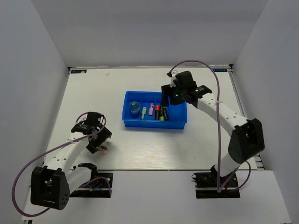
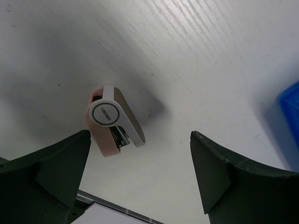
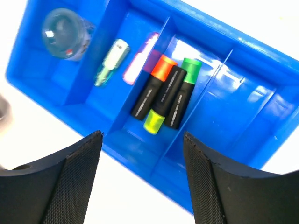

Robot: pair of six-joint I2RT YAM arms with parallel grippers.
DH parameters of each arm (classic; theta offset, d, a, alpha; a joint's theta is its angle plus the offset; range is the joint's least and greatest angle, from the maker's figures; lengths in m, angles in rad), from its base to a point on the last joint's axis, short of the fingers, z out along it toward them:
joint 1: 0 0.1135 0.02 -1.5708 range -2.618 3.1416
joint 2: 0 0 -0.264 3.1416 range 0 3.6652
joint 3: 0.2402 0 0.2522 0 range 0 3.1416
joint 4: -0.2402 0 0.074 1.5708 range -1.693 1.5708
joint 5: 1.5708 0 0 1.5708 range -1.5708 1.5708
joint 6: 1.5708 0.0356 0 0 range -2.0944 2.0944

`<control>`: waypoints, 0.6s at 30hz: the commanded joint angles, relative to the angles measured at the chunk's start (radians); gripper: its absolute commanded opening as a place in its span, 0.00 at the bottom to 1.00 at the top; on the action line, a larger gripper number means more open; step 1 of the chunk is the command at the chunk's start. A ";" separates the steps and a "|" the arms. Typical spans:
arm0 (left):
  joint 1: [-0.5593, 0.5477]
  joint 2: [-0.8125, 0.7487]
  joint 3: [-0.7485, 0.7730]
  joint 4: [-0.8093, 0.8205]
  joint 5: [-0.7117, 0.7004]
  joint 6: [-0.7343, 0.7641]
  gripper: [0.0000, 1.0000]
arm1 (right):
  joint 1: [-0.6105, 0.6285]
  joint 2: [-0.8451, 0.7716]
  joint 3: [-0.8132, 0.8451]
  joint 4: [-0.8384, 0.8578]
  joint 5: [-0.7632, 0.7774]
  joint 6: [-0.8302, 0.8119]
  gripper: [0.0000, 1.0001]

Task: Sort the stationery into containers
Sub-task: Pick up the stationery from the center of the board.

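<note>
The blue tray (image 1: 180, 122) sits mid-table, also in the right wrist view (image 3: 261, 98). In it lie three black highlighters side by side in one compartment, capped orange (image 3: 150, 92), yellow (image 3: 161, 106) and green (image 3: 183, 92). A whitish piece (image 3: 111, 61) and a pink piece (image 3: 139, 63) lie one compartment over, and a blue round piece (image 3: 64, 32) lies at the end. My right gripper (image 3: 142, 182) is open and empty above the tray's near wall. My left gripper (image 2: 140, 172) is open and empty just above the table. A small pink-and-white stapler-like piece (image 2: 114, 122) lies by its left finger (image 2: 56, 163).
White walls close in the table on the left, back and right. The table's near edge (image 2: 107, 207) runs just below the left gripper. A corner of the tray (image 2: 289, 121) shows at the right of the left wrist view.
</note>
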 commanded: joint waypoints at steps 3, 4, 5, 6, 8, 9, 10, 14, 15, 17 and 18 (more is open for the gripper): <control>0.003 0.009 -0.047 0.020 -0.020 -0.038 0.90 | -0.044 -0.143 -0.090 0.050 -0.086 -0.014 0.73; 0.005 0.020 -0.059 0.026 -0.024 -0.041 0.88 | -0.055 -0.169 -0.100 0.045 -0.090 -0.014 0.73; 0.005 0.034 -0.073 0.034 -0.021 -0.042 0.85 | -0.060 -0.183 -0.124 0.045 -0.097 -0.027 0.74; 0.005 0.051 -0.084 0.059 -0.021 -0.044 0.83 | -0.067 -0.225 -0.132 0.044 -0.106 -0.035 0.74; 0.005 0.068 -0.090 0.072 -0.018 -0.045 0.75 | -0.090 -0.253 -0.170 0.048 -0.104 -0.053 0.76; 0.005 0.072 -0.095 0.080 -0.023 -0.045 0.71 | -0.110 -0.285 -0.181 0.045 -0.101 -0.070 0.76; 0.003 0.078 -0.095 0.084 -0.023 -0.042 0.55 | -0.116 -0.299 -0.211 0.045 -0.103 -0.077 0.74; 0.002 0.066 -0.074 0.069 -0.008 -0.027 0.07 | -0.167 -0.384 -0.268 0.030 -0.101 -0.095 0.66; -0.001 0.050 -0.066 0.057 -0.003 -0.015 0.01 | -0.178 -0.413 -0.288 0.025 -0.100 -0.118 0.62; -0.048 0.033 -0.018 0.044 0.003 -0.004 0.00 | -0.187 -0.462 -0.317 0.015 -0.095 -0.136 0.48; -0.068 0.005 0.002 0.028 0.002 0.013 0.00 | -0.189 -0.494 -0.328 -0.010 -0.062 -0.168 0.39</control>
